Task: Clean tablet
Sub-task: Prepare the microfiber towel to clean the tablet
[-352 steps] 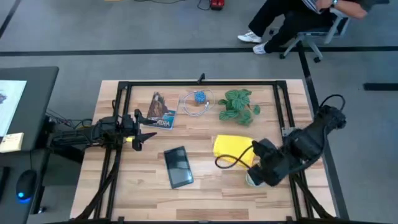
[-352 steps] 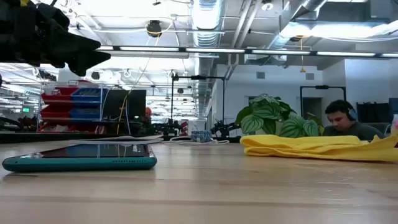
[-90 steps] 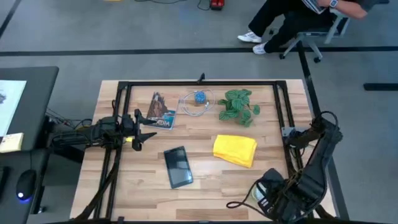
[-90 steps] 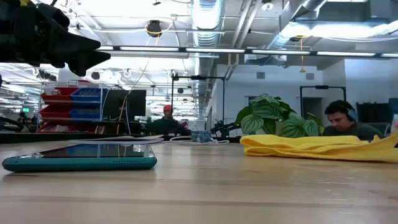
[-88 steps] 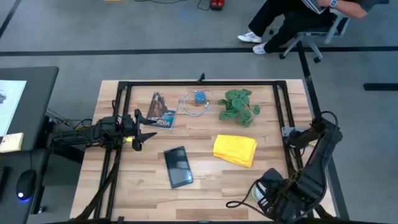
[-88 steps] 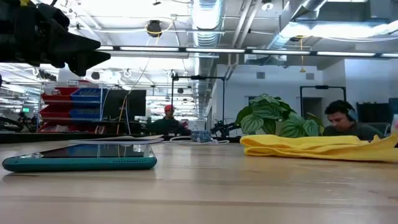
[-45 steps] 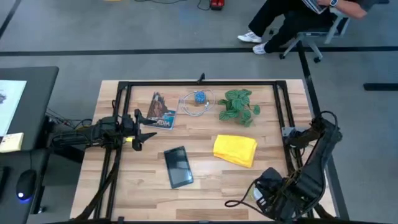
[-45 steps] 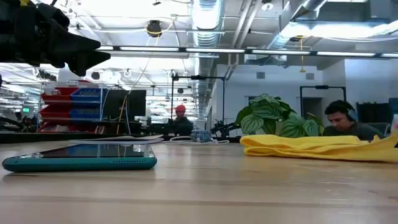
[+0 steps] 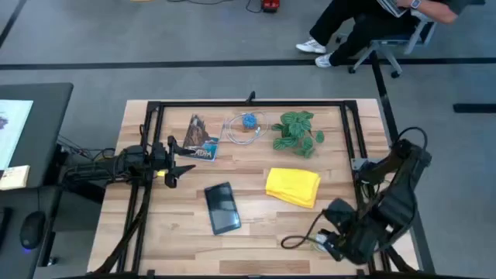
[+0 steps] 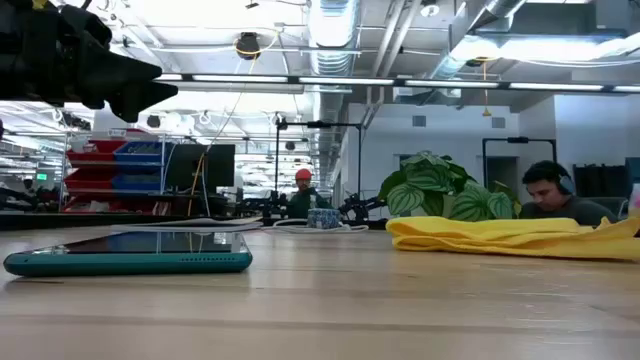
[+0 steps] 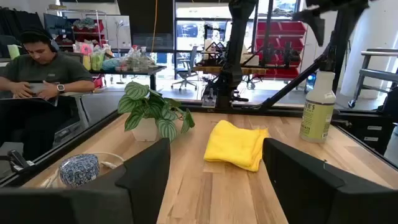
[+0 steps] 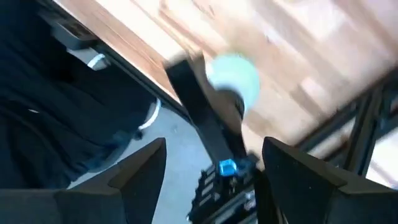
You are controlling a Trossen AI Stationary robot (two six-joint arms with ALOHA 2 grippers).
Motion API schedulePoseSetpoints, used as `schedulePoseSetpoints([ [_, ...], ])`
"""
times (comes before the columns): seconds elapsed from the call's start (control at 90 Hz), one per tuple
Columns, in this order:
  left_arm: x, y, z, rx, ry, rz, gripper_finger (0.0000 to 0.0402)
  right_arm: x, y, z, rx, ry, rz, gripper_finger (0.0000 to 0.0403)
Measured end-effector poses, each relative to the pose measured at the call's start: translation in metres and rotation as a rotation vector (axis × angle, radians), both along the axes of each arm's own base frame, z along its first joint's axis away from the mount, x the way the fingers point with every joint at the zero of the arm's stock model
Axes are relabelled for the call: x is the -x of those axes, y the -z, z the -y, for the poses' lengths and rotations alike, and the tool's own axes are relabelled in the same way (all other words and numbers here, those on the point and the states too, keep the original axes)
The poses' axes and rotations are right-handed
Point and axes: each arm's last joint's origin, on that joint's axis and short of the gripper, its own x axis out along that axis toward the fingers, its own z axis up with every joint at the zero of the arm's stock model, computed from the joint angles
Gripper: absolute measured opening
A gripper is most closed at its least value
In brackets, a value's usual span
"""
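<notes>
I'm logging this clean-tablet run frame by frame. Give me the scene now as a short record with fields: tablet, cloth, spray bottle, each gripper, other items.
tablet: flat on the table, screen up, untouched
yellow cloth: folded, lying beside the tablet, apart from it
spray bottle: upright near the table's right edge, past the cloth
left gripper: open, empty, hovering at the table's left side near the booklet
right gripper: open, empty, at the table's near right corner
other items: booklet, potted plant, blue object in a loop of white cable
</notes>
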Motion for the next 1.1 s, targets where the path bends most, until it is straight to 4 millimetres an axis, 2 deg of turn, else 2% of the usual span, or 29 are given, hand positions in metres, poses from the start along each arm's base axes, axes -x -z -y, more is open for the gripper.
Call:
schedulePoseSetpoints([
  [0.289, 0.0, 0.0, 0.0, -0.012, 0.0, -0.002, 0.0235, -0.045, -0.002, 0.057, 0.192, -0.136, 0.122, 0.0255],
  [0.489, 0.0, 0.0, 0.0, -0.012, 0.0, -0.002, 0.0235, -0.089, 0.017, 0.106, 0.29, -0.186, 0.163, 0.0255],
  [0.578, 0.0, 0.0, 0.0, -0.012, 0.0, -0.002, 0.0235, -0.106, 0.038, 0.127, 0.32, -0.211, 0.179, 0.0255],
  [0.733, 0.0, 0.0, 0.0, -0.012, 0.0, -0.003, 0.0235, -0.122, 0.091, 0.152, 0.317, -0.279, 0.13, 0.0255],
  [0.844, 0.0, 0.0, 0.0, -0.011, 0.0, -0.003, 0.0235, -0.126, 0.128, 0.157, 0.336, -0.341, 0.136, 0.0255],
  [1.1, 0.0, 0.0, 0.0, 0.09, 0.002, 0.013, 0.0235, -0.122, 0.187, 0.158, 0.363, -0.426, 0.187, 0.0255],
])
